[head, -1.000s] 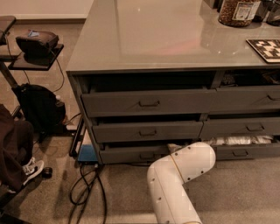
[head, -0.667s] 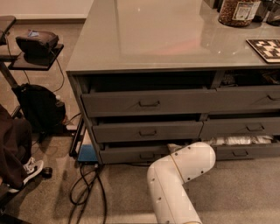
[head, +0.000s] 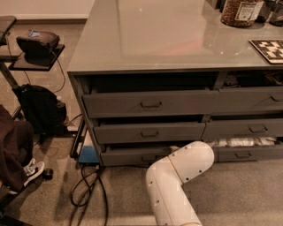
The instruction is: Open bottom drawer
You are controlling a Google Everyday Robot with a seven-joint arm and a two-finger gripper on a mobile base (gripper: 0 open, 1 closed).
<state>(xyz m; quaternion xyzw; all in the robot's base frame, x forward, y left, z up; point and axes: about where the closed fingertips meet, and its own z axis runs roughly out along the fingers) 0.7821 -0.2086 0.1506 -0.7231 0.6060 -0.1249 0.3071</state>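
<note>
The bottom drawer (head: pixel 126 156) is the lowest dark grey front of the left stack, with a small loop handle (head: pixel 147 157) at its middle. Its front stands a little out from the cabinet, like the two fronts above it. My white arm (head: pixel 183 165) rises from the lower edge and bends toward the drawer's right end. My gripper (head: pixel 174 149) is almost wholly hidden behind that elbow; only a pale bit shows against the drawer front, right of the handle.
The lowest right-hand drawer (head: pixel 243 154) is partly out and shows white packets (head: pixel 239 142). On the grey countertop (head: pixel 146 39) are a jar (head: pixel 239 12) and a checkered board (head: pixel 267 48). On the floor at left are cables (head: pixel 88 194), a blue box (head: pixel 88 154), a black bag (head: pixel 40 108) and a shoe (head: pixel 33 170).
</note>
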